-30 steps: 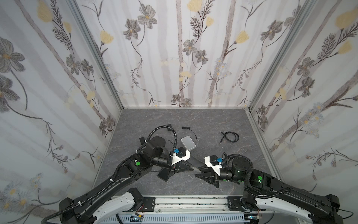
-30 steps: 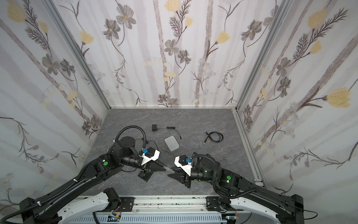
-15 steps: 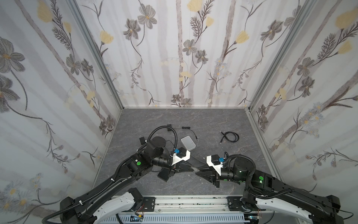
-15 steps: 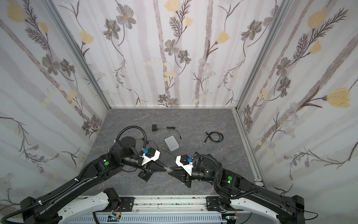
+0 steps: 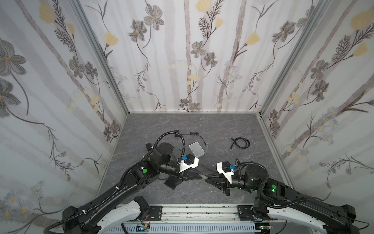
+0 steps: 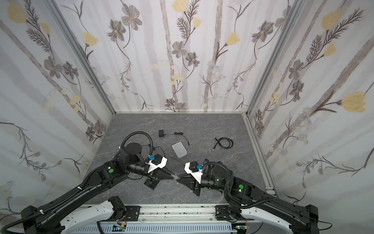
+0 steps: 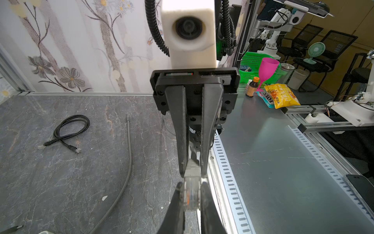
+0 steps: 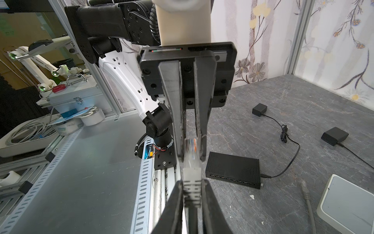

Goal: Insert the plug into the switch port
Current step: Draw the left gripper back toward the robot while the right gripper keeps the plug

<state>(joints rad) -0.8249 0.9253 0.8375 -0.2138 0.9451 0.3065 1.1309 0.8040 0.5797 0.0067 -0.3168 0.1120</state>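
The Ethernet plug (image 7: 190,196) hangs in the air over the front middle of the table, shared between the two arms. The left gripper (image 7: 191,186) pinches its clear body, and the right gripper (image 8: 192,189) has its fingers against both sides of the grey boot (image 8: 192,182); how firm that second hold is cannot be told. The black switch (image 8: 232,168) lies on the table just beside them, its port row (image 8: 230,180) facing the right arm. The likeliest trouble is a release by the left before the right's grip is secure, which would let the plug sag or drop. The boot looks soft, so the plug may also pivot in the grip and reach a port crooked. The switch seems to lie loose, so a push could slide it away. The trailing grey cable (image 7: 129,152) may tug too.
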